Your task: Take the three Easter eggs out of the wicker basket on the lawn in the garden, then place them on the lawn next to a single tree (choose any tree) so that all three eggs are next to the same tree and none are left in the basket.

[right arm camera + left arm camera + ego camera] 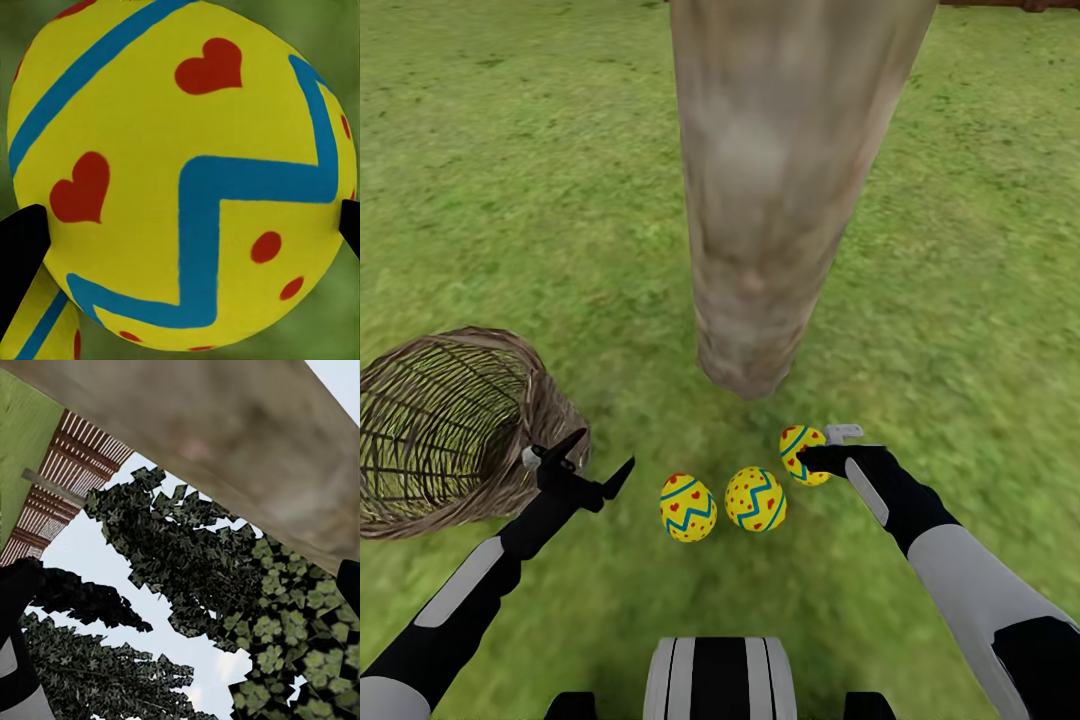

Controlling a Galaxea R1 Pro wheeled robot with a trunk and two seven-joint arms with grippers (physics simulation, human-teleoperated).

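Mottled green lawn (pixel 960 250) surrounds the grey-brown trunk (pixel 780 200), with three eggs near its base: two (pixel 687 507) (pixel 755 498) lie on the grass, and the third (pixel 801 453) is grasped by the right end effector (pixel 822 458). The left end effector (pixel 600 462) is released beside the tipped basket (pixel 450 430). A slat fence (pixel 71 480) and dark foliage (pixel 187 570) stand against the sky.

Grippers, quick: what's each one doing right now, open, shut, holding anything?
Left gripper: open, empty, beside the basket.
Right gripper: around the third egg near the tree, fingertips at both its sides; looks shut on it.
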